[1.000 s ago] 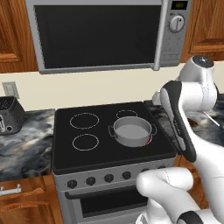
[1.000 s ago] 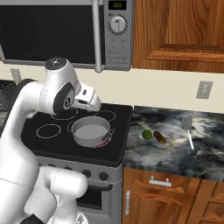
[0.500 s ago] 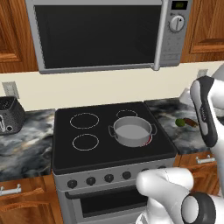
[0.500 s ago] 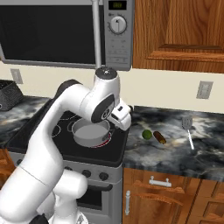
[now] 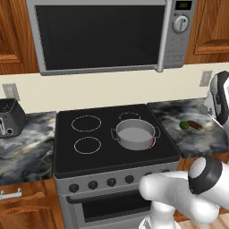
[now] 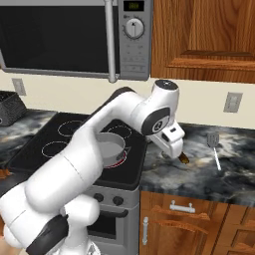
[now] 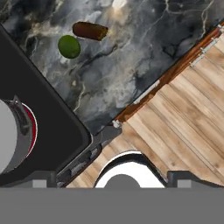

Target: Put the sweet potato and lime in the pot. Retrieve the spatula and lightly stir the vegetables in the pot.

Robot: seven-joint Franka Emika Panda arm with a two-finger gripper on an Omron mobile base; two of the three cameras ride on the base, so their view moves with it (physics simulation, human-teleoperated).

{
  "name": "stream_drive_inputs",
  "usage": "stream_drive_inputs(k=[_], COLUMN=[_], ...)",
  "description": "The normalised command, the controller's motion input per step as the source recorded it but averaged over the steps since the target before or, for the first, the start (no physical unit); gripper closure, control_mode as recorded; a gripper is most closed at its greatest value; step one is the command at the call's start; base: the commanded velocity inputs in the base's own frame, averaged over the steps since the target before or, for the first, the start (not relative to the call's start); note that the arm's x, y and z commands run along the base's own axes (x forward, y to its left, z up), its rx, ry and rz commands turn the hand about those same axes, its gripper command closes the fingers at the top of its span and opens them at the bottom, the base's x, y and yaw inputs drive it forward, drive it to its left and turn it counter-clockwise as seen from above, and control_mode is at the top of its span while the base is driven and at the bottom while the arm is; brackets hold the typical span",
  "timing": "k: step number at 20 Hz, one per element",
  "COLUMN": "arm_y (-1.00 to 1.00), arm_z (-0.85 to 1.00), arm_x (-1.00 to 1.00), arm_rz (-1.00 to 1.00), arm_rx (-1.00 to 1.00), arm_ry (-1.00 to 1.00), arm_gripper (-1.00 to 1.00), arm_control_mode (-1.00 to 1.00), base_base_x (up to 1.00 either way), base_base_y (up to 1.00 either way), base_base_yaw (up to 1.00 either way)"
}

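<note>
The silver pot (image 5: 134, 134) stands on the stove's front right burner, and its rim also shows in the hand view (image 7: 11, 135). On the dark marble counter to its right lie the green lime (image 5: 184, 125) (image 7: 69, 46) and the brown sweet potato (image 5: 195, 125) (image 7: 89, 31), side by side. My gripper (image 6: 174, 150) hangs open above the counter's near edge, short of both vegetables, and holds nothing. In the right base view my hand hides the lime, and an end of the sweet potato (image 6: 185, 159) peeks out below it. The spatula (image 6: 215, 152) lies farther right on the counter.
A microwave (image 5: 103, 33) hangs above the stove (image 5: 80, 154). A toaster (image 5: 10, 118) sits on the left counter. The burner under the pot glows red. Wooden drawers (image 6: 189, 209) and a wood floor (image 7: 183, 127) lie below the counter edge.
My arm has swung right, from above the stove near the pot to over the counter beside the vegetables. The gripper stayed open. Nothing on the counter moved.
</note>
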Motion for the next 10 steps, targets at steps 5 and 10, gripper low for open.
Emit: stream_drive_inputs(k=[5,10], arm_y=[-0.23,0.00], arm_z=[-0.37,-0.50], arm_x=[0.30,0.71], arm_rz=[0.00,0.06], arm_rx=[-0.05,-0.07], arm_ry=[0.29,0.14], arm_gripper=[-1.00,-1.00], arm_control_mode=[-1.00,-1.00], base_base_x=[0.00,0.00], base_base_y=[0.00,0.00], base_base_yaw=[0.00,0.00])
